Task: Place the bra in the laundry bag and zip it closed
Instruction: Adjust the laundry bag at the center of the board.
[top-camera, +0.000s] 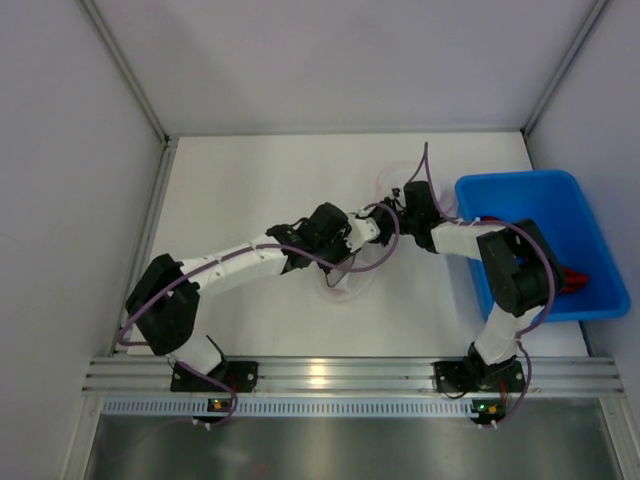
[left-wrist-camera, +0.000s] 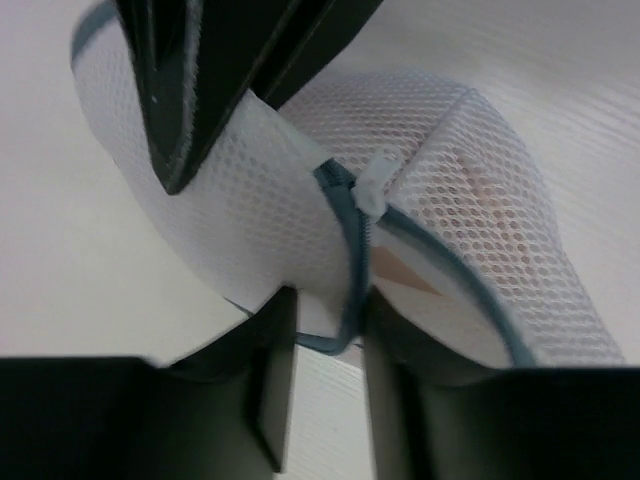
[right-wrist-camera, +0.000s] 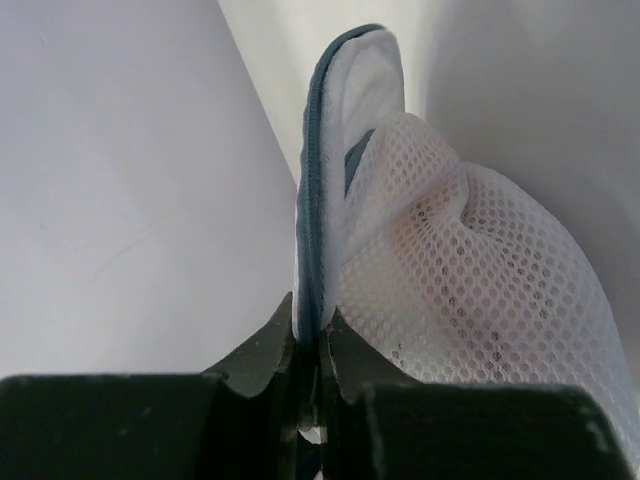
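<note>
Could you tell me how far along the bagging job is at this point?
Done: peach fabric, apparently the bra, shows inside the mesh laundry bag. In hand: the right gripper is clamped on the bag's blue zipper edge, and the left gripper, open, straddles it below the white zipper pull. Left: the zip gapes beside the pull, so it is not yet closed.

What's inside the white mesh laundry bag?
Through the open zip gap of the white mesh laundry bag, a peach fabric patch shows, probably the bra. The rest is hidden by mesh.
</note>
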